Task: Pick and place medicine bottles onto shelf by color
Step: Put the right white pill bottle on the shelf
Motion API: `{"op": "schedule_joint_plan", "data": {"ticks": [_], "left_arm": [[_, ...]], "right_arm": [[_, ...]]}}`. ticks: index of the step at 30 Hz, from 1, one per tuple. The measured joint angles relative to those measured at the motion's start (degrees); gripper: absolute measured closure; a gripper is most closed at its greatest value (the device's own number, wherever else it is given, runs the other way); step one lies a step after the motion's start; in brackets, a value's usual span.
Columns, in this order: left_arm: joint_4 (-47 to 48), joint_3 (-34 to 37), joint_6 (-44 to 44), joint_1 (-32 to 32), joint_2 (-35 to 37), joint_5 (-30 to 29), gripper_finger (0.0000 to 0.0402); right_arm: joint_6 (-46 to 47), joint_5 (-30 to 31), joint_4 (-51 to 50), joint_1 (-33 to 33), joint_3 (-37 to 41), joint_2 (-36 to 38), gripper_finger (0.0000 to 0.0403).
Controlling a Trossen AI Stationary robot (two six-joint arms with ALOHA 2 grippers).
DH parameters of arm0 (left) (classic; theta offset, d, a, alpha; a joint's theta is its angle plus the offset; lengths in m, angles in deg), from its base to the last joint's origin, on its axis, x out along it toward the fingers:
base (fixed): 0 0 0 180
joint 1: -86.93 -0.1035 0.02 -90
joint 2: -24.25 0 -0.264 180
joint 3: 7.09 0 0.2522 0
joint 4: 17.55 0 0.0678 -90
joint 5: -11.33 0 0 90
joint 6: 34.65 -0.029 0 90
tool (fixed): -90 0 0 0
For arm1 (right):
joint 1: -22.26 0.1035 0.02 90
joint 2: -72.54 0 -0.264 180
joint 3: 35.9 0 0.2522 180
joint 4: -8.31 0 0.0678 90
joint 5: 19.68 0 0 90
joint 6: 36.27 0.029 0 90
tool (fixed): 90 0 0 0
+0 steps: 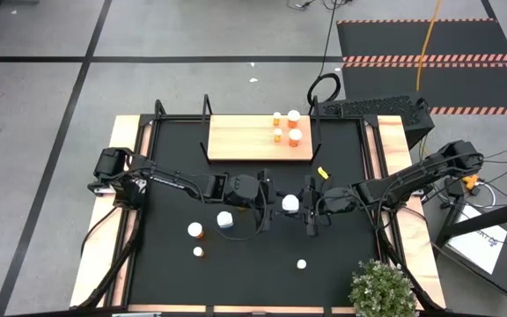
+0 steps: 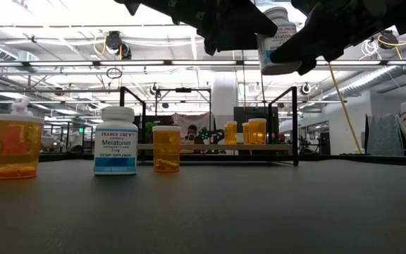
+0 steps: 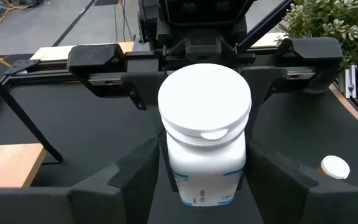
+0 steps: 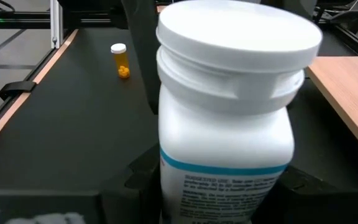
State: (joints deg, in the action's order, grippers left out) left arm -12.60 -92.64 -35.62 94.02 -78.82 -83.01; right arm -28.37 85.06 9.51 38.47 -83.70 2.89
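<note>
A white medicine bottle (image 1: 290, 203) with a white cap hangs upright in mid-air over the table's middle. It shows high in the low view (image 2: 280, 42). My right gripper (image 1: 302, 205) comes from the table's right and is shut on it (image 4: 229, 124). My left gripper (image 1: 278, 202) faces it from the left. Its two fingers (image 3: 138, 180) stand close on either side of the bottle's body (image 3: 204, 168). The shelf (image 1: 236, 141) lies at the far side with several orange bottles (image 1: 286, 126) standing on its right end. My right gripper pinches the white bottle's body low down (image 4: 166, 180) between its two fingers. They come nearly level from the table's right. The bottle stands upright, cap up, lifted clear of the table. My left gripper: I cannot tell whether its fingers touch the bottle's sides.
On the near left of the mat stand a white bottle with a blue label (image 1: 224, 219), an orange bottle (image 1: 195, 230) and a small one (image 1: 198, 252). Another stands near the front (image 1: 302, 263). A potted plant (image 1: 381, 286) fills the near right corner.
</note>
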Motion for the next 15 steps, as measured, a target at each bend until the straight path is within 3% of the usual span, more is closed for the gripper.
{"op": "schedule_joint_plan", "data": {"ticks": [8,15], "left_arm": [[-0.4,0.0,-0.8,0.0,0.0,0.0,0.0224],[-0.4,0.0,-1.5,0.0,0.0,-0.1,0.0221]], "right_arm": [[-0.1,0.2,0.0,0.0,0.0,0.0,0.0236],[-0.9,0.3,0.0,0.0,0.0,0.0,0.0236]]}}
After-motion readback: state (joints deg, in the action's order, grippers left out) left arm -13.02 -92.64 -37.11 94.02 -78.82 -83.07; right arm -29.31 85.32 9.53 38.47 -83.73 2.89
